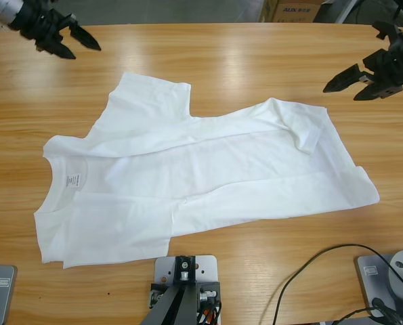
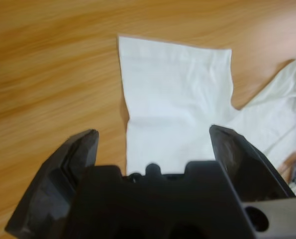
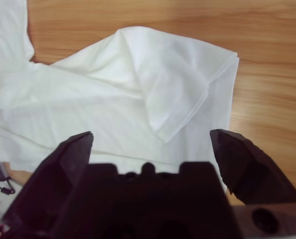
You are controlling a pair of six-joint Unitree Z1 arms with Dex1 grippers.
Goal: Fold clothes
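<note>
A white T-shirt (image 1: pixel 208 169) lies spread on the wooden table (image 1: pixel 255 54), its collar and neck label (image 1: pixel 72 180) at the left and its hem at the right. One sleeve (image 1: pixel 154 88) points toward the table's far side, and the upper hem corner (image 1: pixel 303 125) is folded over. My left gripper (image 1: pixel 86 52) hovers open at the upper left, apart from the shirt; in the left wrist view it (image 2: pixel 152 130) looks onto that sleeve (image 2: pixel 177 84). My right gripper (image 1: pixel 340 93) hangs open at the upper right; in its wrist view it (image 3: pixel 151 133) faces the folded corner (image 3: pixel 182 94).
A cardboard box (image 1: pixel 296 10) stands past the table's far edge at the upper right. A black cable (image 1: pixel 309 267) loops across the near right of the table. Bare wood surrounds the shirt on all sides.
</note>
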